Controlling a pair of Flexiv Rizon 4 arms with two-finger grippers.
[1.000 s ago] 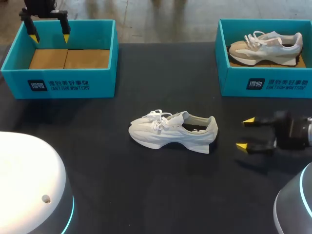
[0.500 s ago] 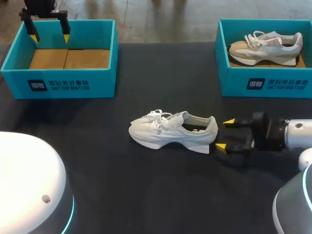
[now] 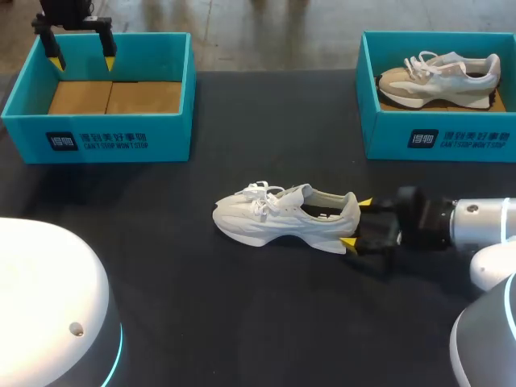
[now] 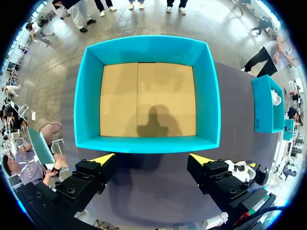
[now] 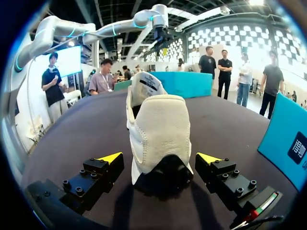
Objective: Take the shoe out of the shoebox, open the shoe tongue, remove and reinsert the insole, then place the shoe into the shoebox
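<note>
Brought the right gripper (image 3: pixel 355 222) leftward across the black tabletop (image 3: pixel 161 290) over the last second, from well clear of the white lace-up sneaker (image 3: pixel 274 216) right up to its heel. Kept the yellow-tipped fingers (image 5: pixel 109 158) spread wide, one on either side of the heel; saw narrow gaps between tips and shoe in the right wrist view, so gripped nothing. Found the sneaker (image 5: pixel 158 124) resting on its sole near the middle of the table, outside both boxes, toe pointing toward the left arm's side, heel facing the right gripper (image 5: pixel 159 158). Left the shoe where it lay before. Held the left gripper (image 3: pixel 81 50) unmoved above the near side of the teal cardboard shoebox with a bare brown floor (image 3: pixel 113 133) at the table's left. Showed the left gripper (image 4: pixel 151 158) wide apart and holding nothing, with that box (image 4: pixel 86 96) ahead of it. Noted a second teal shoebox (image 3: pixel 435 137) at the far right, with a beige-and-white sneaker (image 3: pixel 439 78) inside.
</note>
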